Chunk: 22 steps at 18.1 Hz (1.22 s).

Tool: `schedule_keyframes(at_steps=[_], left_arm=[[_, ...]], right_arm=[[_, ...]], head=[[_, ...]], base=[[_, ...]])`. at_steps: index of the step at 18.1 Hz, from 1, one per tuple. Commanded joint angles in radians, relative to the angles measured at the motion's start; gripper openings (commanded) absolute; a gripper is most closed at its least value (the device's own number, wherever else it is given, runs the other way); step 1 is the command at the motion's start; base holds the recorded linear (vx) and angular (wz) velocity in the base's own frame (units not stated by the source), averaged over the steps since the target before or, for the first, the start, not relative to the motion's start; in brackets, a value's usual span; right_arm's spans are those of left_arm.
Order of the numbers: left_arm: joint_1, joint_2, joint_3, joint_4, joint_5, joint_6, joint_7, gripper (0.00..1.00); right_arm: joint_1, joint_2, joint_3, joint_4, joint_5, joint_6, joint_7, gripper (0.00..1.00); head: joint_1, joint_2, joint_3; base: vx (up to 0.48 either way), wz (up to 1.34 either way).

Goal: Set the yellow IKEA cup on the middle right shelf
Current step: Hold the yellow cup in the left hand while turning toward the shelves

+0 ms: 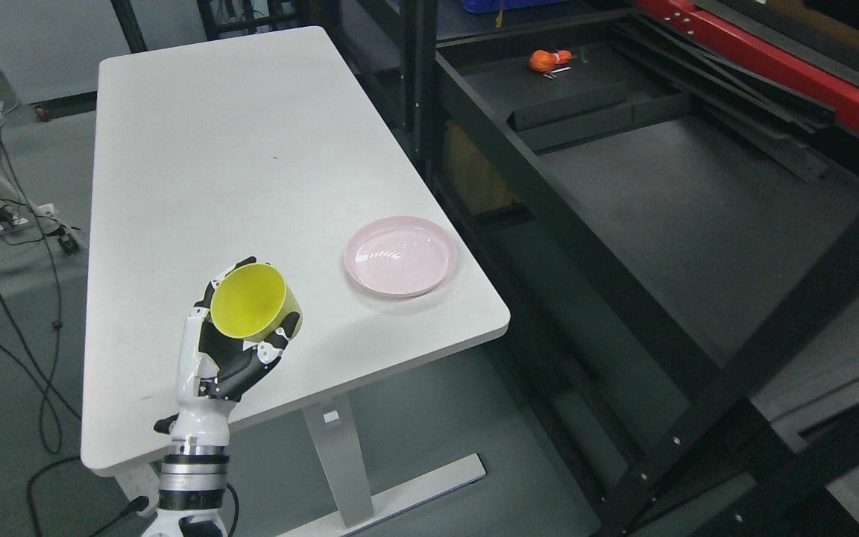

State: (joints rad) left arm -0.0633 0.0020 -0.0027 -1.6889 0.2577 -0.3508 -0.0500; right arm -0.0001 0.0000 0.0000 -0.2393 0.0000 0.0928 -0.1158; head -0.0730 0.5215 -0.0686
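White table [250, 149] below, dark shelf [698, 224] well right of my left hand [232, 358]; fingers [280, 344] clamped round the yellow cup [250, 302], tilted, mouth toward camera. I judge it light, rigid, slippery plastic; wall grip suits. Pink plate [400, 257] sits right of the fingers

Left hand [232, 350] raised, fingers seemingly curled.
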Motion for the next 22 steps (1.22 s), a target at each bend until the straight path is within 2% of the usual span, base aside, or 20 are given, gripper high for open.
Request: schedule_keyframes(at_steps=[1, 11, 22], left_arm=[[0.007, 0.015, 0.004, -0.020, 0.000, 0.001, 0.001, 0.00], [0.005, 0.015, -0.016, -0.025, 0.000, 0.003, -0.001, 0.00], [-0.044, 0.015, -0.187, -0.025, 0.000, -0.008, -0.002, 0.00]], right_arm=[[0.014, -0.017, 0.017, 0.000, -0.025, 0.001, -0.001, 0.99], [0.014, -0.017, 0.017, 0.000, -0.025, 0.001, -0.001, 0.99], [0.014, -0.017, 0.017, 0.000, -0.025, 0.001, -0.001, 0.99]], head=[[0.0000, 0.000, 0.000], [0.0000, 0.000, 0.000], [0.0000, 0.000, 0.000]], base=[[-0.252, -0.49], [-0.262, -0.80], [-0.177, -0.80]])
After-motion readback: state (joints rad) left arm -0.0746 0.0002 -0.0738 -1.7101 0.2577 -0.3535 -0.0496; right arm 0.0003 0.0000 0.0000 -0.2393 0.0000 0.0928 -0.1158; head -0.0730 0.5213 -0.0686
